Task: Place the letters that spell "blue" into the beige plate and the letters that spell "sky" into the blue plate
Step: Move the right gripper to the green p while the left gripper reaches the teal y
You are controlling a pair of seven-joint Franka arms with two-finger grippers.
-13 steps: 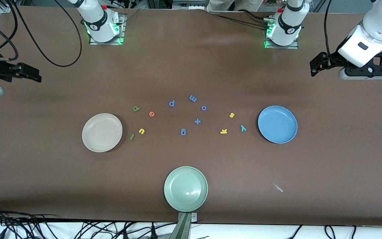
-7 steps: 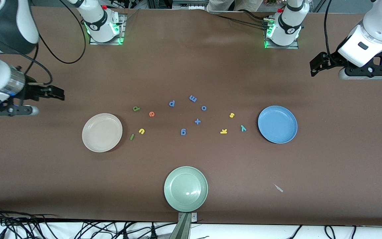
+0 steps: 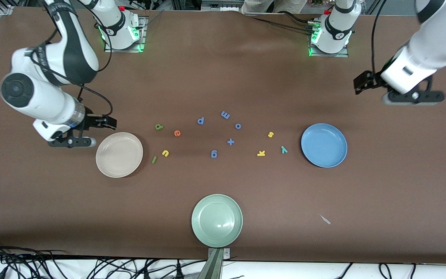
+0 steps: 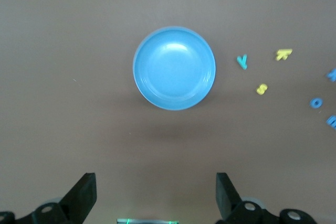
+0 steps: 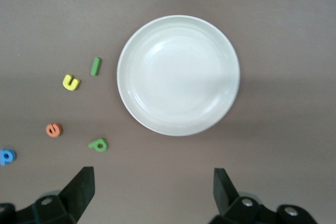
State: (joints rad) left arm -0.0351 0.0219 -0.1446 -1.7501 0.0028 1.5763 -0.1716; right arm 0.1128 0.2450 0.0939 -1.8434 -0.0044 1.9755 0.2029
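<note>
Right end effector: wide open, empty, over the brown surface beside the round cream-beige plate.
Left end effector: wide open, empty (aloft near the round sky-blue plate).

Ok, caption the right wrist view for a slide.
Open right gripper above empty beige plate; b, l, u, e lie beside it.

plates: beige plate at right arm's end, blue plate at left arm's end | letters between them | third plate at 6 o'clock of the letters
</note>
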